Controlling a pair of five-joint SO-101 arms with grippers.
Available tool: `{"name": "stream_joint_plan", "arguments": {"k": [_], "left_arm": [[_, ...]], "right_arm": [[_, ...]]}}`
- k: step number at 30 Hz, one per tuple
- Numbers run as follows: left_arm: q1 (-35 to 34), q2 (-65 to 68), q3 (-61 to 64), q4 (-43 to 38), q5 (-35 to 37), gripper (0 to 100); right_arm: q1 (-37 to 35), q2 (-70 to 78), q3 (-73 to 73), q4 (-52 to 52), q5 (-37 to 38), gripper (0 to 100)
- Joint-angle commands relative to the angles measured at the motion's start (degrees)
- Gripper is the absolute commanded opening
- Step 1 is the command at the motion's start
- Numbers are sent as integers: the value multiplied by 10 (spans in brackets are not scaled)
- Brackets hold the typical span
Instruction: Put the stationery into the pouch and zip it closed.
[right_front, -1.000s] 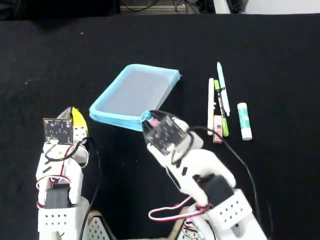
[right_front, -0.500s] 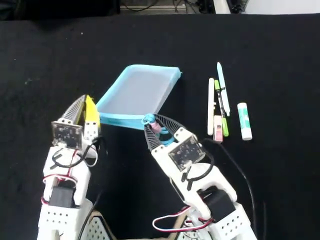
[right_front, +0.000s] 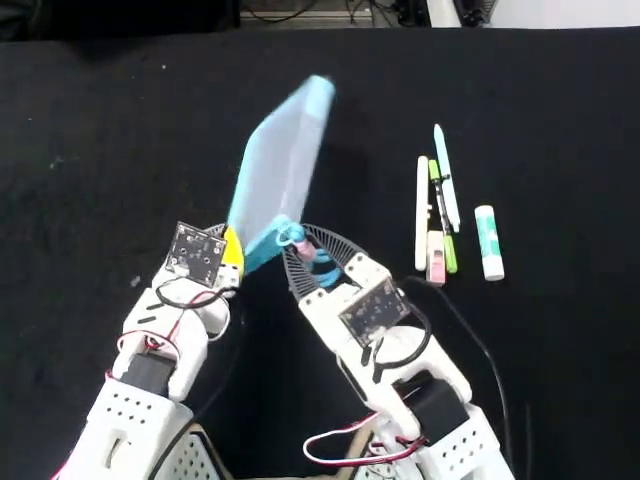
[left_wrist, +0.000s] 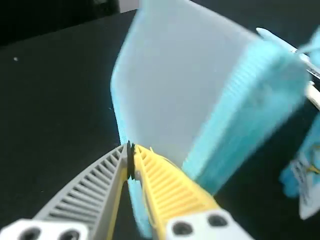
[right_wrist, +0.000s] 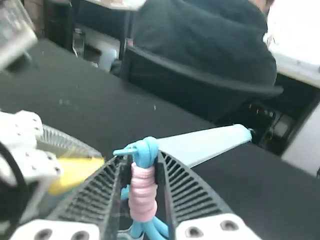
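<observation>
We find the left gripper (right_front: 238, 258) clamped on the near corner of the pouch (right_front: 278, 165), and the right gripper (right_front: 297, 243) pinching the zipper pull (right_wrist: 142, 185) just beside it. The pouch stands tipped on edge, long axis running toward the tabletop's (right_front: 100, 120) far edge. The stationery (right_front: 441, 205) lies rightward, nearer the right arm.

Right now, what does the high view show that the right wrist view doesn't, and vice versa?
High view adds: the white pen, green highlighter and glue stick lying side by side on the black table, apart from the arms. Right wrist view adds: a dark chair behind the table. Both: the pouch tilted up on edge, the left gripper clamped on its corner, and the right gripper pinching the pink-and-blue zipper pull.
</observation>
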Motion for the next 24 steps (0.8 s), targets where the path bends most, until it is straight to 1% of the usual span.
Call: {"name": "stream_joint_plan", "arguments": {"k": [1, 3, 5, 7, 12, 17, 20, 24], "left_arm": [[49, -5, -16, -7, 2, 30], [81, -9, -15, -6, 2, 30], [90, -11, -7, -7, -3, 30], [73, -11, 0, -7, -3, 30], [2, -11, 9, -8, -3, 30], [-59, -11, 4, -8, 0, 30], [-75, -11, 4, -7, 0, 30], [-80, -11, 3, -7, -2, 30]], "right_arm": [[-47, -73, -8, -32, 0, 11], [-95, -73, -4, -26, 18, 11], [-118, -73, -4, -4, 56, 11], [-117, -74, -7, 12, 71, 11], [-116, -73, 12, 62, 71, 11], [-116, -73, 49, 55, 75, 11], [-93, -73, 45, 53, 72, 11], [-36, -73, 34, 63, 71, 11]]}}
